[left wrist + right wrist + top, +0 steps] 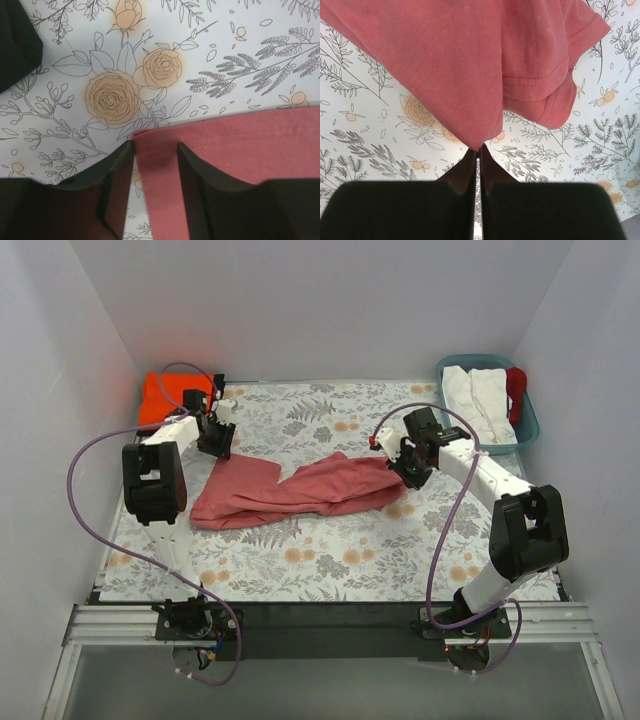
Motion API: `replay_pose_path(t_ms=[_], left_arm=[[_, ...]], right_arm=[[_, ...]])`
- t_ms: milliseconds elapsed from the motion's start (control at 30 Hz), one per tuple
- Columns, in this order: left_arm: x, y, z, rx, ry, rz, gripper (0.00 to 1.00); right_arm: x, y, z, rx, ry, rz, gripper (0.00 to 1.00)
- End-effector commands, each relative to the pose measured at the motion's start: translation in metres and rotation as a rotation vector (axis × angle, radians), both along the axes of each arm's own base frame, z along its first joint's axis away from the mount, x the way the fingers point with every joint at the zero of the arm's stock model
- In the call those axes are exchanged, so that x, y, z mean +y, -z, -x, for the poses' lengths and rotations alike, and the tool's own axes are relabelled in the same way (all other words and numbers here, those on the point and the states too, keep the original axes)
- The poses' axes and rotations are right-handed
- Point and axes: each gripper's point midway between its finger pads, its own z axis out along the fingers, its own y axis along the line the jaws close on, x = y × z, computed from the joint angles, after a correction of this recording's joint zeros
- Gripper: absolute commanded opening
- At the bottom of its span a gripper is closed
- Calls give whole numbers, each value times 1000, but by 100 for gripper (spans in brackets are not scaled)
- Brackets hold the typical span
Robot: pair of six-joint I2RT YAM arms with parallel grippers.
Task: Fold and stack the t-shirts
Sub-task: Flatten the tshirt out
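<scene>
White walls are closing in a table spread with a flowered cloth [300, 560]. The rose-red shirt [300, 490] is lying across its middle in a long crumpled band, reaching from the left arm to the right one. The right gripper [479, 149] is pinching a fold of it between fingers pressed tight together, and the cloth is draping off the tips with a sleeve hanging beside. The left gripper [155, 147] is standing with its fingers apart, straddling a hemmed corner that is lying flat on the table (nothing squeezed there yet). The orange shirt [165, 392] is sitting folded in the far left corner, and a teal basket [530, 425] is sitting at the far right. The red shirt is looking light, limp and a little stretchy, so it is likely going to sag and bunch wherever it is unsupported. Stitched hems and corners are probably offering the firmest hold, taken at two well-spread points.
</scene>
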Motion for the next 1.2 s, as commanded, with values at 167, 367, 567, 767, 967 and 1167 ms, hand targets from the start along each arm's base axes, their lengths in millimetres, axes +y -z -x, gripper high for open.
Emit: replay_pose_path(t_ms=[167,367,567,767,967,1167], left_arm=[[-2,9,16,32,7,-30,0],[-1,-95,-12,-127,-36,62,0],[21,-274,-25,-427,-108,219,0],[25,-373,37,-646,-151,278,0],[37,-482,127,-1032,-291,250,0],[39,-569,194,-1316,-382,241,0]], right_arm=[[5,-30,-13,-68,-12,-47,1],[0,-65,-27,-157,-6,-37,1],[-19,-131,-51,-322,50,-50,1],[-34,-206,-43,-516,82,-71,1],[-59,-299,-9,-775,159,-84,1],[-91,-415,40,-1086,275,-140,1]])
